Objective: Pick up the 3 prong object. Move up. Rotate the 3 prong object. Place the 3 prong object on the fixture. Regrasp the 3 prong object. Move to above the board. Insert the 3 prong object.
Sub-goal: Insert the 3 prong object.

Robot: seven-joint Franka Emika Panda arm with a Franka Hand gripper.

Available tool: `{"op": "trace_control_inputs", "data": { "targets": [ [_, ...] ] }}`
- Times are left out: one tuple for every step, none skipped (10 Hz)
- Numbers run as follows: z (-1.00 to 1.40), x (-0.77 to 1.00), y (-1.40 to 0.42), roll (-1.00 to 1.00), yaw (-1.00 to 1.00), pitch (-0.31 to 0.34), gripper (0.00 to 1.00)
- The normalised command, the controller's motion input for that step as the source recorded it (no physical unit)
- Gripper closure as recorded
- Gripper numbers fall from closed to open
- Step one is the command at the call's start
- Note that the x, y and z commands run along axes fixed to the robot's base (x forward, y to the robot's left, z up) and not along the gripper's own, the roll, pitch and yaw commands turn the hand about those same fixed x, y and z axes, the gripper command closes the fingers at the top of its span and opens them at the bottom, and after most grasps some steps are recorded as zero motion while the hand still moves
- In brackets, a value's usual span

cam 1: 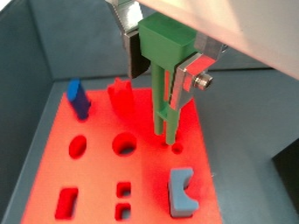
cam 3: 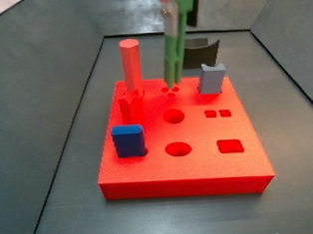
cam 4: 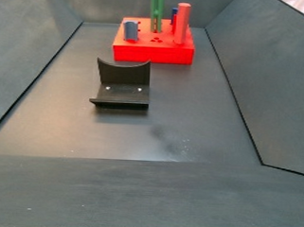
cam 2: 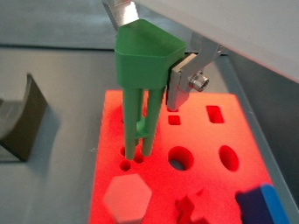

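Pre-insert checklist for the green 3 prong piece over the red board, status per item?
1. Gripper shut on the 3 prong object: ok, finger plate against its side.
2. Object upright, prongs down: ok in both side views.
3. Prong tips over the small dot holes of the board: look close; exact alignment cannot tell.
4. Red cylinder apart from the object: ok.
5. Fixture vacated, away from the board: ok.
6. Prong depth in holes: cannot tell.
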Motion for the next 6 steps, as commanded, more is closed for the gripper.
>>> {"op": "trace_control_inputs", "data": {
  "targets": [
    [-0.33, 0.05, 0.04, -0.02, 0.17, -0.003, 1.00],
    [-0.13, 0.00, 0.10, -0.06, 0.05, -0.009, 1.00],
    [-0.06, 0.00, 0.17, -0.02, 0.14, 0.000, 1.00],
    [-0.05, -0.11, 0.16, 0.00, 0.19, 0.000, 1.00],
    [-0.11, -0.01, 0.02, 0.00, 0.30, -0.020, 1.00],
    [-0.16, -0.04, 0.00, 0.00, 0.32, -0.066, 1.00]
  ]
}}
